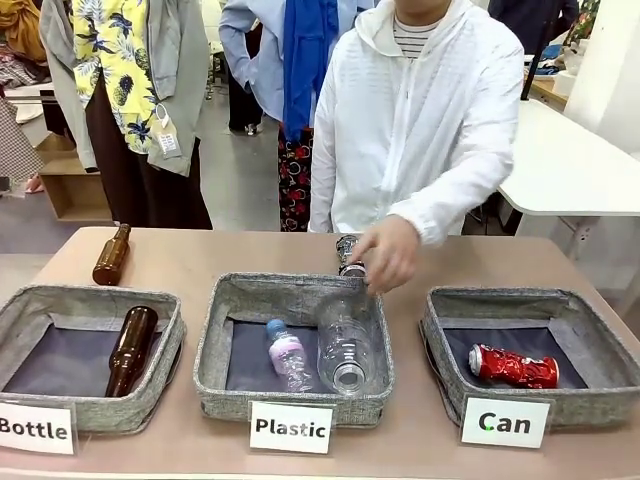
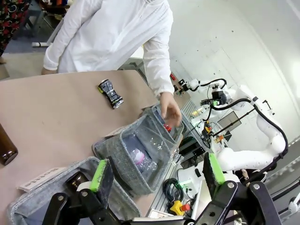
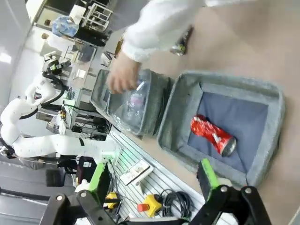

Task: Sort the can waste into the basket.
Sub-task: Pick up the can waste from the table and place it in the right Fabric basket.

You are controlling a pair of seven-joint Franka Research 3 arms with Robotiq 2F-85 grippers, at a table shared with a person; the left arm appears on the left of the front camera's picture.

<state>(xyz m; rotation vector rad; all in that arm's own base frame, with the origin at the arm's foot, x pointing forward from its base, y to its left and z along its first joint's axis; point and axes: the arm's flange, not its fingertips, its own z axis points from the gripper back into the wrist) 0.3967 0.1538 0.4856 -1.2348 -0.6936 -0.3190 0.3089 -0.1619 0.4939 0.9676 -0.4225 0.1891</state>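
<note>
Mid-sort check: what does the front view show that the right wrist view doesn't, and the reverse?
Front, not right wrist: the labels on the basket fronts.
Right wrist, not front: the right gripper, open, looking down at the Can basket.
Shared: the red can lying in the Can basket, the Plastic basket holding clear bottles, the person's hand at its far rim, and the dark can on the table beyond.

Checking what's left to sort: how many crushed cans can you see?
2. The red can lies in the Can basket; the dark can lies on the table behind the Plastic basket.
</note>
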